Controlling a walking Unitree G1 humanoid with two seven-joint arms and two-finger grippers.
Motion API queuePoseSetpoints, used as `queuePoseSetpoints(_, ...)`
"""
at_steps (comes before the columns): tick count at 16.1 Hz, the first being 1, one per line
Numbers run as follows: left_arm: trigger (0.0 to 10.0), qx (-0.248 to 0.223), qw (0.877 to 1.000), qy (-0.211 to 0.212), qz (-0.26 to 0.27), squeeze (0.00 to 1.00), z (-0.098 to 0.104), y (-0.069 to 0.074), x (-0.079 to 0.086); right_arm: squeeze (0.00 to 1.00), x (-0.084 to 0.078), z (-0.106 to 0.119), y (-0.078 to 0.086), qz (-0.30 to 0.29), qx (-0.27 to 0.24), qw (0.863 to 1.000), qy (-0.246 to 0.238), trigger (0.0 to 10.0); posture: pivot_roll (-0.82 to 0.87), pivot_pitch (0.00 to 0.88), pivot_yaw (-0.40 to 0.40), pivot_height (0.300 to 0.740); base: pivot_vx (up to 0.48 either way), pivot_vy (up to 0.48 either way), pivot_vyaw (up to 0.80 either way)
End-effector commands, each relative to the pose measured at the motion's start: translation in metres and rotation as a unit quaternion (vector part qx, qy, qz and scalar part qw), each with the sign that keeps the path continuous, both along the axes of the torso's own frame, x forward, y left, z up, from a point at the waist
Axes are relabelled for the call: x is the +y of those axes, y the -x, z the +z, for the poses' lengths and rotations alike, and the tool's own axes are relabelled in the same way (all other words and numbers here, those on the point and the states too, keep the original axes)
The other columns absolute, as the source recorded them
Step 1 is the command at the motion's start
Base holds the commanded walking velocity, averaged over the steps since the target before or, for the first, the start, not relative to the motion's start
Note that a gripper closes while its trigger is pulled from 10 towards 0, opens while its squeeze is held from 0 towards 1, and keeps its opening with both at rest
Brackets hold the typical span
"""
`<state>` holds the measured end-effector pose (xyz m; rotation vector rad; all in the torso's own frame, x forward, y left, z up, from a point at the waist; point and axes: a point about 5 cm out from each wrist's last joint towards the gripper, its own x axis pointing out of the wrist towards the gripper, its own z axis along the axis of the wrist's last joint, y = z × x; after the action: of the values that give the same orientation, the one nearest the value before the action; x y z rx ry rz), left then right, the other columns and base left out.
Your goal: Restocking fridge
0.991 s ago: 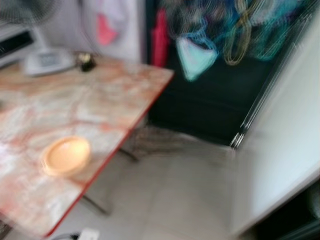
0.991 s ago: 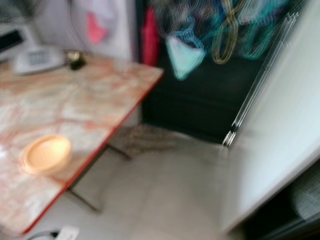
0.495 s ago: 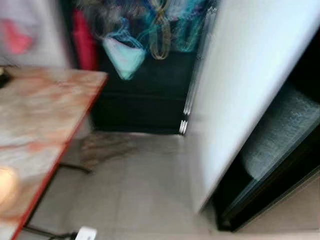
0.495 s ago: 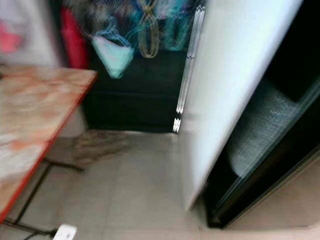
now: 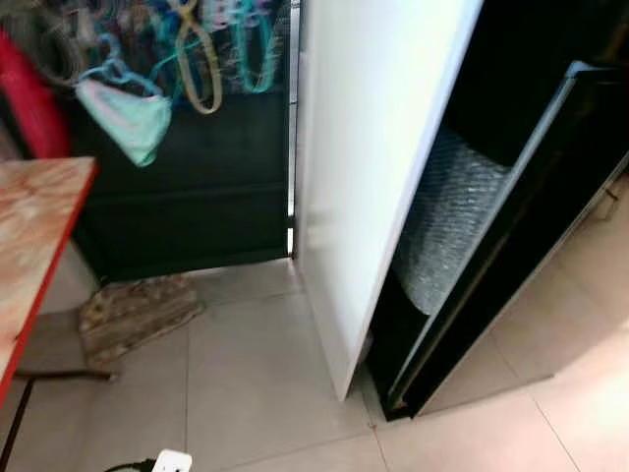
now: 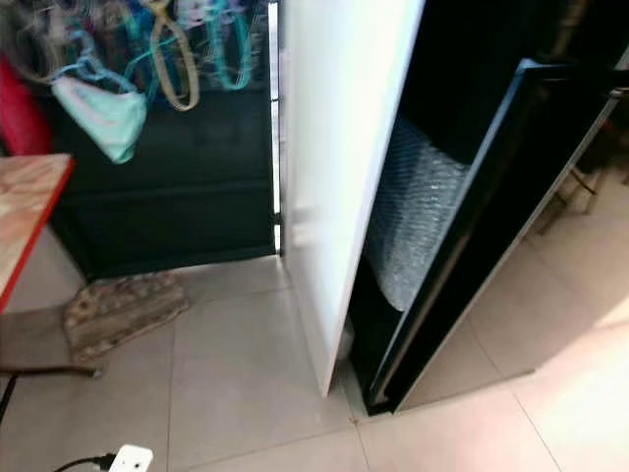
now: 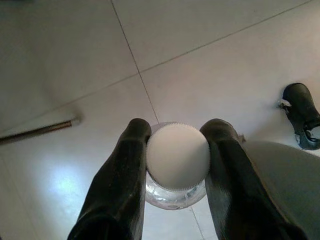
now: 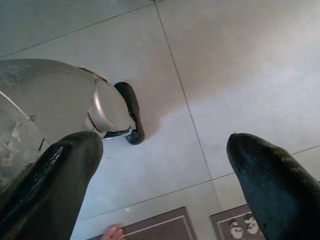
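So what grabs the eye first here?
A white panel stands ahead, a dark gap to its right. The left end effector grips a clear bottle by its white cap above the tiled floor.

A lived-in home, at its kitchen or utility corner. A tall white panel stands beside a dark glossy one, on a floor of pale square tiles. Coloured clothes hangers and a mint garment hang over a dark cabinet, a worn patterned mat lies below them, and a marbled tabletop with a red edge sits close by. A white plug strip rides along with the robot.
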<state>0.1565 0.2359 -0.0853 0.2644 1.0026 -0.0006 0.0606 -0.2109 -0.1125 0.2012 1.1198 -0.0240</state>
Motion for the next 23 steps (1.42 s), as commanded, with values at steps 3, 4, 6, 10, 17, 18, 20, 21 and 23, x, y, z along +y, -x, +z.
queuePoseSetpoints(3, 10.0, 0.002, 1.0, -0.01, -0.011, 0.0, 0.0, 0.0, 0.001, 0.0, 0.0, 0.0, -0.001, 0.002, 0.0, 1.0, 0.0, 10.0, 0.1, 0.059, -0.024, 0.74, 0.0, -0.087, -0.8)
queuePoseSetpoints(4, 10.0, 0.003, 1.0, -0.01, -0.008, 0.0, 0.0, 0.0, 0.001, 0.0, 0.0, 0.0, -0.001, 0.002, 0.0, 1.0, 0.0, 10.0, 0.1, 0.062, -0.023, 0.74, 0.0, -0.292, -0.8)
queuePoseSetpoints(6, 10.0, 0.005, 1.0, -0.005, 0.005, 0.0, -0.001, 0.001, 0.001, 0.0, 0.0, 0.0, -0.001, -0.001, 0.0, 1.0, 0.0, 10.0, 0.09, 0.062, -0.02, 0.74, 0.0, 0.0, -0.8)
queuePoseSetpoints(10, 10.0, 0.01, 1.0, -0.013, -0.007, 0.0, -0.001, 0.003, 0.003, 0.0, 0.006, -0.001, -0.001, -0.007, 0.003, 1.0, -0.002, 10.0, 0.09, 0.037, -0.01, 0.74, 0.0, -0.188, -0.8)
queuePoseSetpoints(17, 10.0, 0.008, 1.0, -0.017, 0.003, 0.0, -0.001, 0.006, 0.006, 0.0, 0.016, -0.003, -0.003, -0.017, 0.002, 1.0, 0.0, 10.0, 0.04, 0.0, 0.003, 0.74, 0.0, 0.0, -0.8)
queuePoseSetpoints(18, 10.0, 0.009, 1.0, -0.018, 0.002, 0.0, -0.001, 0.006, 0.006, 0.0, 0.016, -0.003, -0.003, -0.013, 0.001, 1.0, 0.004, 10.0, 0.03, 0.0, 0.003, 0.74, 0.0, 0.0, -0.8)
queuePoseSetpoints(20, 10.0, 0.01, 1.0, -0.016, 0.006, 0.0, -0.002, 0.007, 0.004, 0.0, 0.013, -0.003, -0.002, -0.016, 0.005, 1.0, 0.009, 10.0, 0.06, 0.0, -0.009, 0.74, 0.0, 0.0, -0.8)
queuePoseSetpoints(21, 10.0, 0.01, 1.0, -0.015, 0.009, 0.0, -0.003, 0.007, 0.003, 0.0, 0.013, -0.003, -0.001, -0.017, 0.007, 1.0, 0.01, 10.0, 0.07, 0.0, -0.011, 0.74, 0.0, 0.0, -0.8)
queuePoseSetpoints(23, 10.0, 0.009, 1.0, -0.013, 0.013, 0.0, -0.004, 0.009, 0.001, 0.0, 0.012, -0.003, 0.0, -0.002, 0.01, 1.0, 0.01, 10.0, 0.08, 0.0, -0.015, 0.74, 0.0, 0.0, -0.79)
